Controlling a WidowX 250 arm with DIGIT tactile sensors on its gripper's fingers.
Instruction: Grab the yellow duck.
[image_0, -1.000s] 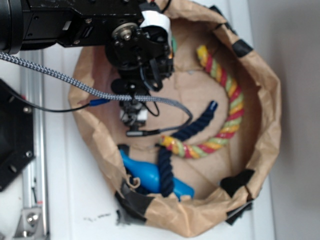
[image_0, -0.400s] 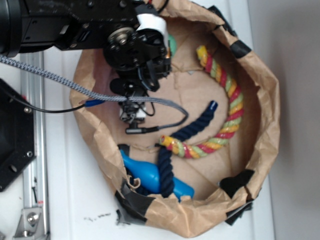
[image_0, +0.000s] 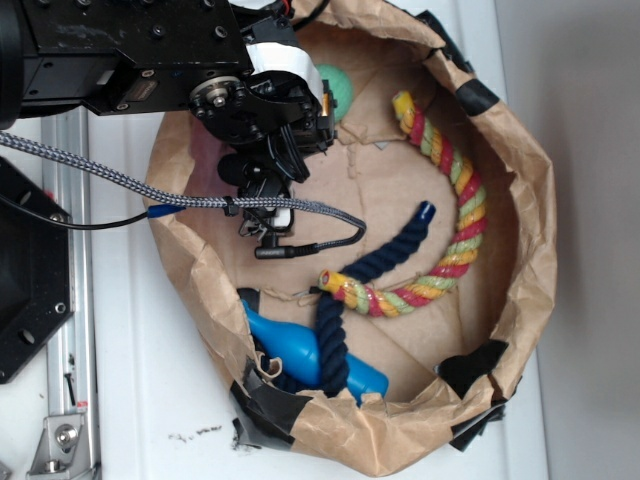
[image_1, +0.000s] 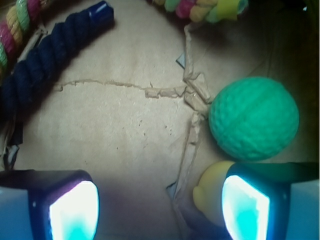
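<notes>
Since a second ago your arm has been sliding toward the left of the exterior frame, uncovering more of the green ball (image_0: 338, 90) at the top of the paper-lined basket (image_0: 530, 200). In the wrist view, nearest the lens, your gripper (image_1: 160, 205) is hanging with its two fingers spread wide, nothing between them. The yellow duck (image_1: 212, 192) is peeking out at the lower right of that frame, partly hidden behind the right-hand finger (image_1: 247, 207) and apparently touching it, rather than sitting in the gap. Just beyond the duck, the green ball is resting on the brown paper floor. Farther up, the navy rope (image_1: 45, 60) is running toward the upper left, and the multicoloured rope (image_1: 200, 7) is crossing the top edge.

You are, by the look of it, still lining up, not yet grasping. The next move is calling for a shift toward the duck so it sits between the fingers, then a descent and a close, keeping clear of the ball.
</notes>
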